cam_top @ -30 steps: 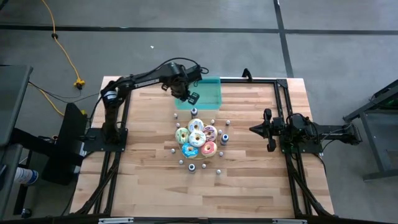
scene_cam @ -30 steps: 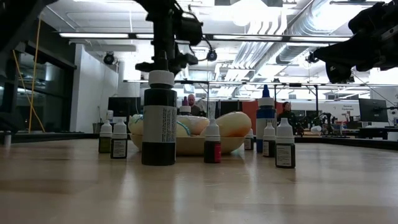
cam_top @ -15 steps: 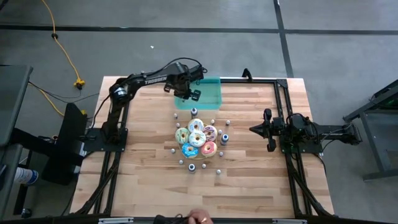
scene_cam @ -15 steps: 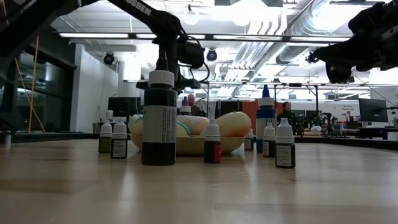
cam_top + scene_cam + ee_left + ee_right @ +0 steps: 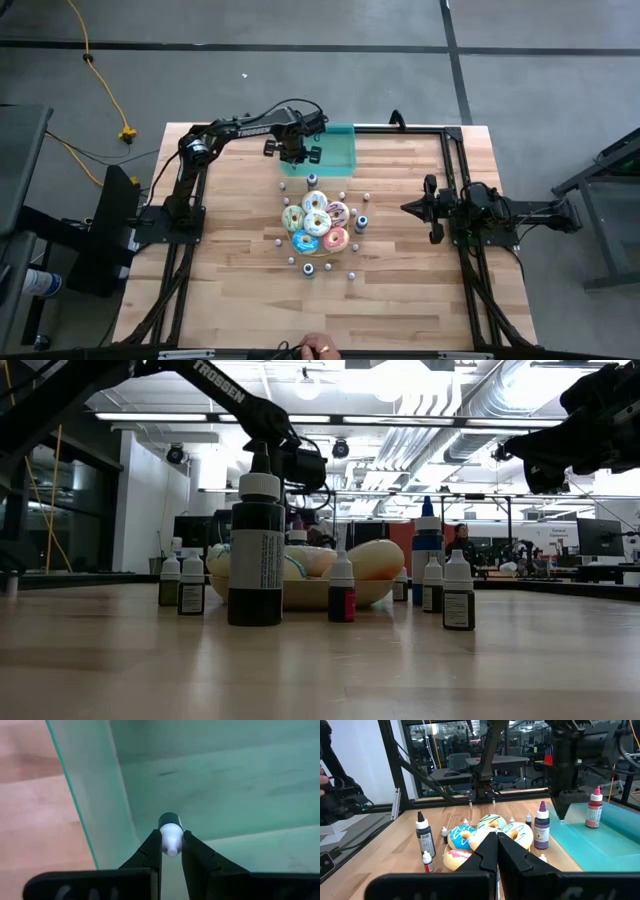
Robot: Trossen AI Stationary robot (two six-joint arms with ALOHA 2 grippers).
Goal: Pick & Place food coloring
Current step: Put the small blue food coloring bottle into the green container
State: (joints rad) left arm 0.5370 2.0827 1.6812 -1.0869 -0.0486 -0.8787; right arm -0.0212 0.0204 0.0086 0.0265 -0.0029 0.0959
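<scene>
Left claw: the left claw point(image 5: 171, 851) hangs over the near-left corner of the teal tray point(image 5: 342, 150), its two fingers point(image 5: 150, 851) closed on the pale cap of a small bottle point(image 5: 169, 832) that hangs dark end down above the tray floor.
Right claw: the right claw point(image 5: 496, 846) waits at the right side of the table point(image 5: 240, 280), fingers pressed together on nothing.
Food coloring: one red bottle point(image 5: 593, 810) already stands inside the tray; the rest ring the plate of donuts point(image 5: 316, 224) at mid-table.
Risk, the drop: the grip sits on the cap alone, so the bottle could swing or slip early. Let go from this height, it may topple or roll on the tray floor.
Risk, the edge: the bottle hangs just beside the tray wall point(image 5: 95, 810). A small drift outward could land it on the rim or on the table outside.
Risk, the neighbour: a falling bottle could knock over the red one.
</scene>
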